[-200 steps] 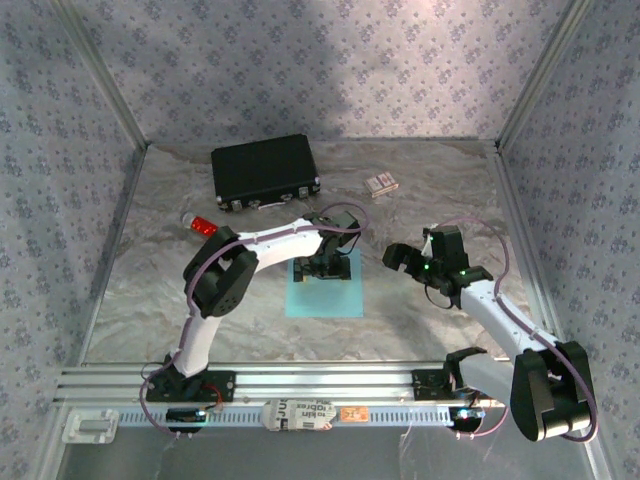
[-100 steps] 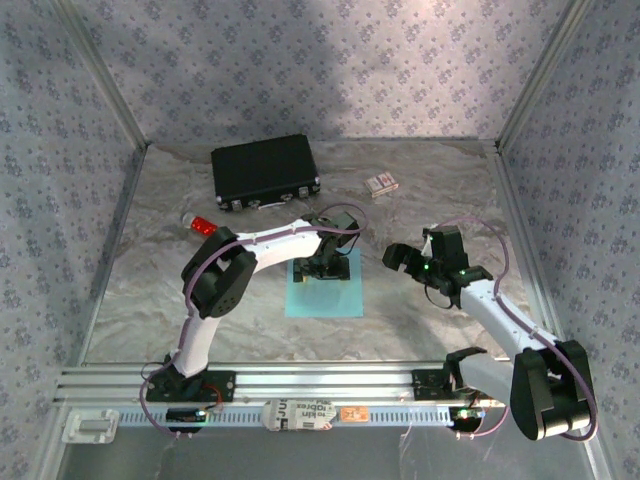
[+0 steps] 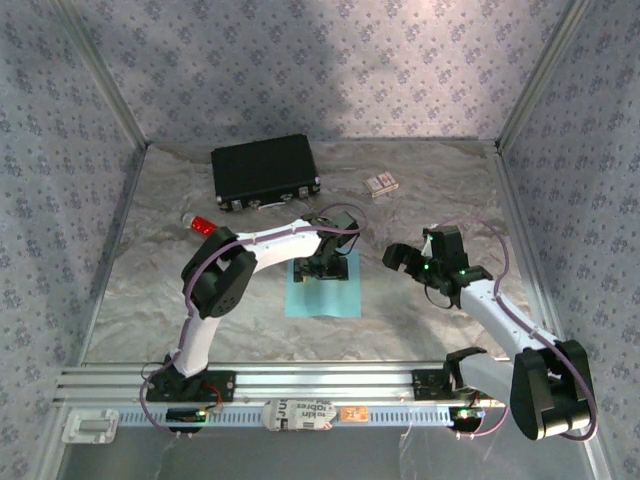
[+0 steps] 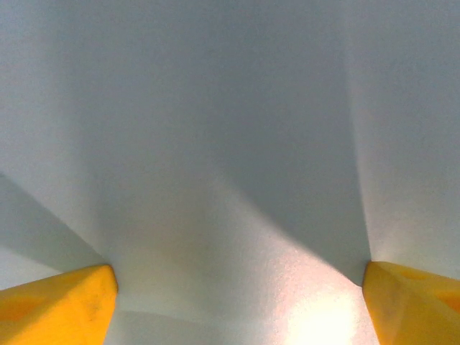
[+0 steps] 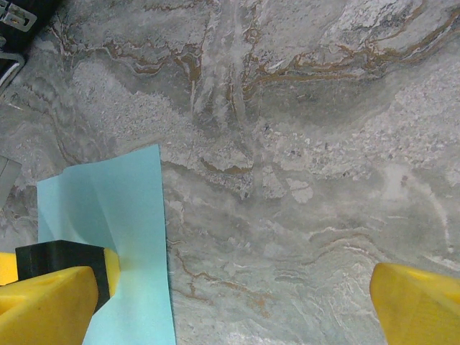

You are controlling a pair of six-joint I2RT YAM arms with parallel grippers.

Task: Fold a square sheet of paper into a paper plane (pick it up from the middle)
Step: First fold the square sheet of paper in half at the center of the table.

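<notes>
Square sheet of paper (image 3: 325, 298): it lies on the counter (image 3: 430, 200), about in the middle, on the near side of the black case (image 3: 265, 172). In the right wrist view its light cyan corner (image 5: 115, 208) lies flat on the marbled surface.
Left end effector (image 3: 322, 268): it points down onto the far half of the sheet. In the left wrist view the two yellow fingers (image 4: 65, 298) stand wide apart at the lower corners, spread, with their tips against the paper (image 4: 230, 144). The paper between them shows soft shadows and a light rise; I cannot tell if it is lifted from the counter.
Right end effector (image 3: 402, 258): it is to the right of the sheet, near its right edge but apart from it. Its yellow fingers (image 5: 417, 305) are spread wide, with bare counter and a strip of the sheet between them, and they hold nothing.
Black case: closed, at the far left part of the counter.
Small patterned box (image 3: 380, 183): to the right of the case, well apart from the sheet.
Red tube (image 3: 203, 225): on the left, beside the left arm.
</notes>
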